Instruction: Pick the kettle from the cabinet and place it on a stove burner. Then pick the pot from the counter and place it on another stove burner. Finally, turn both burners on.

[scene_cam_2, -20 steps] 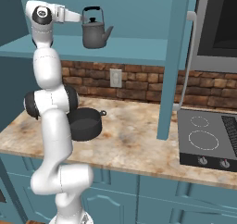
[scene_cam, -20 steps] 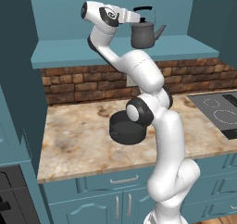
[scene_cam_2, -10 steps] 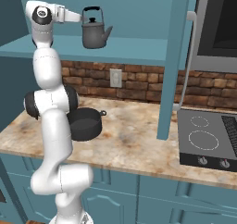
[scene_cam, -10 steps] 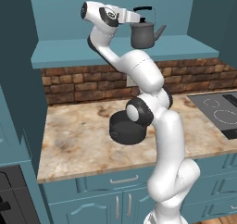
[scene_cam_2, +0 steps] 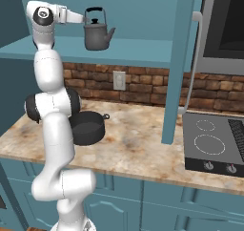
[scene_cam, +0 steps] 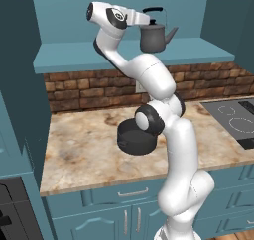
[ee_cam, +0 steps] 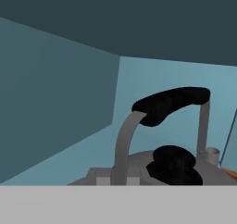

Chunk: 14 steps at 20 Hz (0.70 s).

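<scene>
Kettle first: your dark-grey spouted metal kettle with the black arched handle [scene_cam: 155, 35] stands on the teal shelf of the open teal-blue wall cabinet [scene_cam: 74, 53], with its spout pointing toward the stove side. Start, though, with the biggest thing, the beige-and-brown marbled stone counter [scene_cam: 89, 145], which runs under the cabinet against a red-brown brick backsplash [scene_cam: 69, 90]. At its far end sits the flat dark-grey cooktop [scene_cam_2: 214, 146] with white circle burner outlines. You see two small round front knobs [scene_cam_2: 208, 165] on it from the right base camera; the left base camera cuts the cooktop off at the frame edge. The right base camera also gives you the cabinet's tall teal door edge and long silver bar handle [scene_cam_2: 194, 63], plus a white wall outlet [scene_cam_2: 119, 80] that the arm largely covers from the left.

On the counter, the wide, low dark-grey pot [scene_cam_2: 88, 127] sits just behind the arm's elbow; its small loop handle shows from the right.

Your gripper [scene_cam_2: 82, 19] is closed narrow at the kettle's handle, the kettle still standing on the shelf. The hand camera shows you the black grip [ee_cam: 171, 105] and black lid knob [ee_cam: 173, 163] up close.
</scene>
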### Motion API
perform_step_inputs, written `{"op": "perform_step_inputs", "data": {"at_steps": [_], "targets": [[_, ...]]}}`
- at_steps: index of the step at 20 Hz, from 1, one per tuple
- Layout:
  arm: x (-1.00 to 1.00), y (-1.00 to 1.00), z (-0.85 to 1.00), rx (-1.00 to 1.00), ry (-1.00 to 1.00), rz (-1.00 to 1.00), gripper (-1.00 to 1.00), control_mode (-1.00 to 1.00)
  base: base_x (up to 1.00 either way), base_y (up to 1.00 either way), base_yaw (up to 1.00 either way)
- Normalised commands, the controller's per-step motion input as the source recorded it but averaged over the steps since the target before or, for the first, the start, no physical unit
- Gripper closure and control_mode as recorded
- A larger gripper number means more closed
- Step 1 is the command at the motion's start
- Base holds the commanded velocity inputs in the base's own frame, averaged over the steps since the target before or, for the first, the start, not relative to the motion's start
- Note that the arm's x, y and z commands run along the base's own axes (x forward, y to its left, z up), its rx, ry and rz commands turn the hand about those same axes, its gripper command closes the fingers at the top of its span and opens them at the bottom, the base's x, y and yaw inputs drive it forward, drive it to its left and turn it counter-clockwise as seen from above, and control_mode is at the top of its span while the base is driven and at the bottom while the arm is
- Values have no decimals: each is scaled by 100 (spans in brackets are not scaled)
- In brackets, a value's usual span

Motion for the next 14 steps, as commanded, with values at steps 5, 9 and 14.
{"op": "perform_step_inputs", "data": {"at_steps": [5,9,14], "targets": [[-1,0,-15,0,0,0,100,-100,0,0,0],[-14,0,-25,0,0,0,100,-100,0,0,0],[-14,0,-30,0,0,0,100,-100,0,0,0]]}}
